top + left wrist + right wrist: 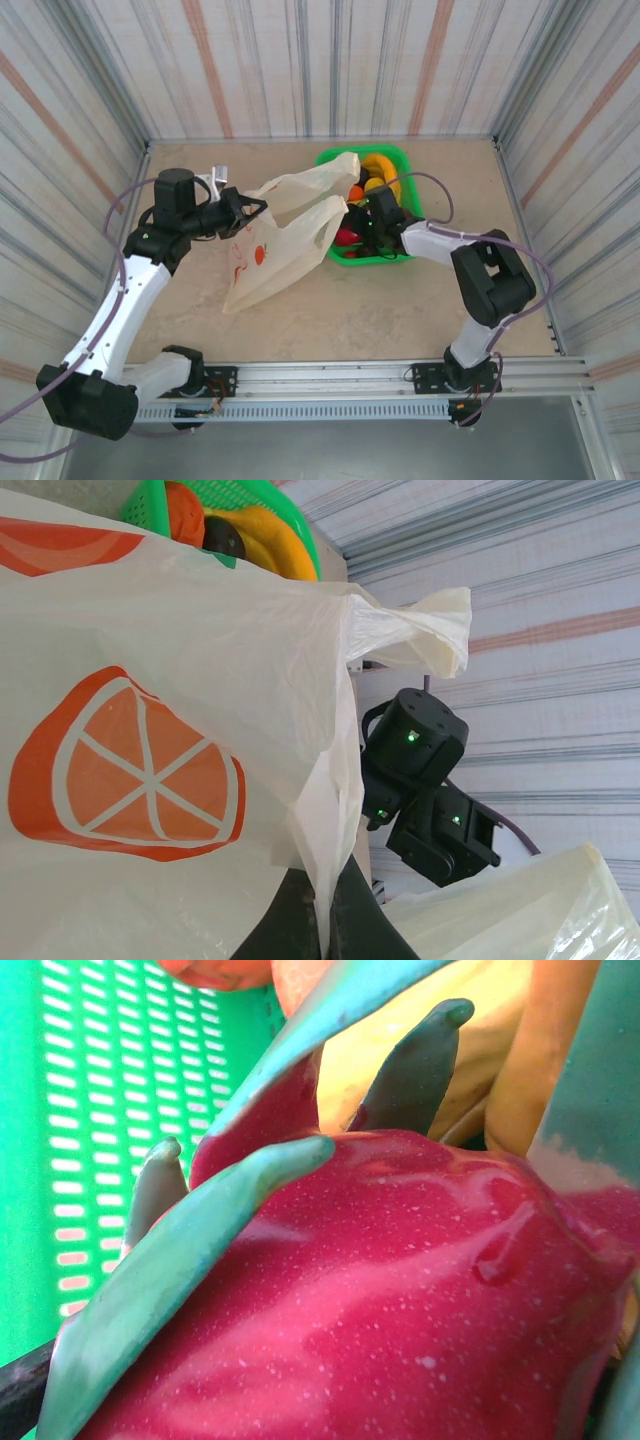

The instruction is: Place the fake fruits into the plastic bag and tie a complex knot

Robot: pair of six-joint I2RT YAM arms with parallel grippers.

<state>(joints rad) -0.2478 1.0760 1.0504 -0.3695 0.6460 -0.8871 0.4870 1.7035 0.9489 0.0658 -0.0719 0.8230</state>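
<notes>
The plastic bag lies on the table left of the green basket, cream with orange fruit prints. Its upper edge is lifted by my left gripper, which is shut on a fold of the film. One handle loop sticks out to the right. The fake fruits sit in the basket: yellow bananas, an orange and a red piece. My right gripper reaches down into the basket, closed on a wide fruit. A magenta dragon fruit with green scales is pressed close against its camera, hiding the fingers.
The green basket stands at the back middle of the table; its slotted wall is left of the dragon fruit. The right arm's dark wrist hangs just beyond the bag's edge. Striped walls close in the table on three sides.
</notes>
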